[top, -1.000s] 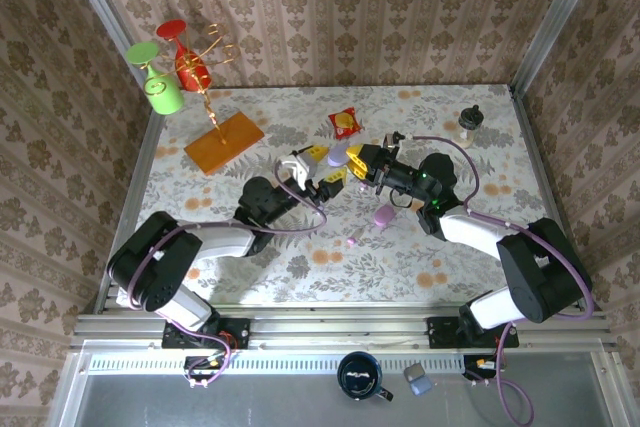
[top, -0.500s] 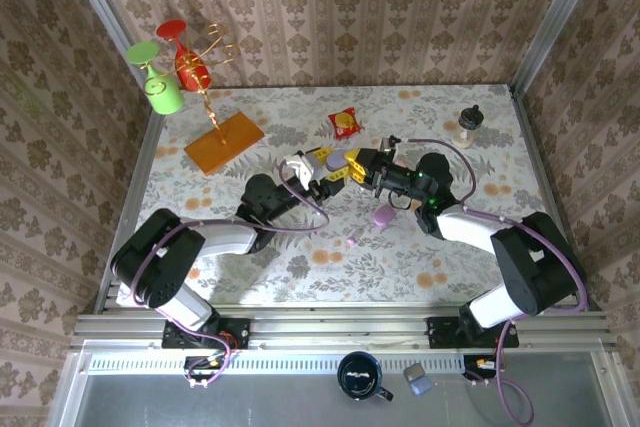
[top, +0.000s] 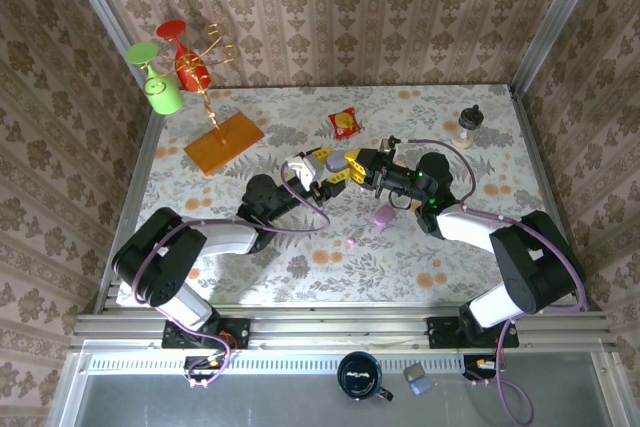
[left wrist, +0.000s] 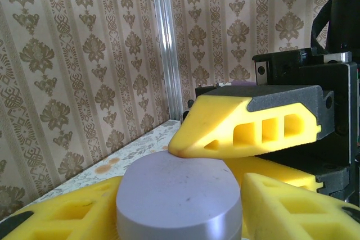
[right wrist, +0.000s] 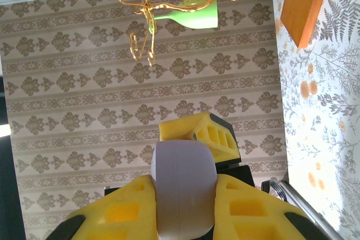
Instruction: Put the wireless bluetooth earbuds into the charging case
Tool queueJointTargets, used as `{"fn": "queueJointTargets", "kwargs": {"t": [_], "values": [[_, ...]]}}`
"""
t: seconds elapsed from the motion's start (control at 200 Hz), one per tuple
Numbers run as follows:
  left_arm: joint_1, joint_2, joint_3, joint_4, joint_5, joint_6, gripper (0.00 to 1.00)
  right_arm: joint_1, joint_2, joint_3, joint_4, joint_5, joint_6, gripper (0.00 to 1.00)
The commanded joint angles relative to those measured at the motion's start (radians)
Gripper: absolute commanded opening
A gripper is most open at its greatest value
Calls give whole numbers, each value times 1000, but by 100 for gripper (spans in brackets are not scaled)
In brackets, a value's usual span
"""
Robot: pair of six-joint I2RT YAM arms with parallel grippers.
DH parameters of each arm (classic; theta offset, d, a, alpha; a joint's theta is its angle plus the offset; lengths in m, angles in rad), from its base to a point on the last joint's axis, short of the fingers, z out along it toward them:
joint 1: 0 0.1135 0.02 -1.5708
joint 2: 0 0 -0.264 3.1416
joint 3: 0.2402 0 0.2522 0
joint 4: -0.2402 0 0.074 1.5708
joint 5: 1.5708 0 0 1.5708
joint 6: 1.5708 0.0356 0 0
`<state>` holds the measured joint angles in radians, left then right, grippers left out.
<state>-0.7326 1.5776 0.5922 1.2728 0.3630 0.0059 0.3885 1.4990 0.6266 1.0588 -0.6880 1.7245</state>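
Your right gripper (right wrist: 184, 185) is clamped on the lavender case (right wrist: 183, 158); your left gripper (left wrist: 180, 206) flanks the same case, but you cannot tell whether it grips. A pink earbud (top: 352, 241) lies on the table (top: 450, 127), toward the arm bases from both grippers and roughly midway between the arms; its long axis is too small to read.

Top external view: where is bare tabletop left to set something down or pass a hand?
Bare: the near strip of the table between the arm bases, and the far edge between the wooden stand and red snack packet. Crowded: the centre, where the left gripper and right gripper meet at a lavender case, with a purple case and a pink earbud just nearer.
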Motion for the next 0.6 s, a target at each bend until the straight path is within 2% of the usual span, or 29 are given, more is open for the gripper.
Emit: {"fn": "queueJointTargets", "kwargs": {"t": [0.0, 0.19, 0.595], "values": [[-5, 19, -5, 31, 16, 25, 55, -7, -20, 25, 44, -14, -9, 0], [-6, 18, -10, 30, -10, 14, 57, -9, -38, 16, 8, -12, -34, 0], [-6, 31, -16, 32, -15, 5, 54, -13, -30, 9, 28, -13, -26, 0]]}}
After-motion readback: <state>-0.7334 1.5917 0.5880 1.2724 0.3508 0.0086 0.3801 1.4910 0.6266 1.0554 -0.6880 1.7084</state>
